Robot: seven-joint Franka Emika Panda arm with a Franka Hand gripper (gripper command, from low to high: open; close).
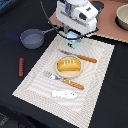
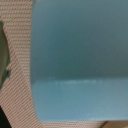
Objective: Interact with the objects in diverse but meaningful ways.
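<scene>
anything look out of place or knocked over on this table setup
Mostly tidy: the bread loaf sits on its plate between knife and fork. The one stray is the sausage, lying off the placemat on the dark table, toward the exterior view's left.

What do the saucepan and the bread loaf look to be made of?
Saucepan: probably grey plastic, matte, with no metallic glint. Bread loaf: likely moulded plastic, glossy golden, with scored ridges catching light. The image is too blurry to be sure of either.
</scene>
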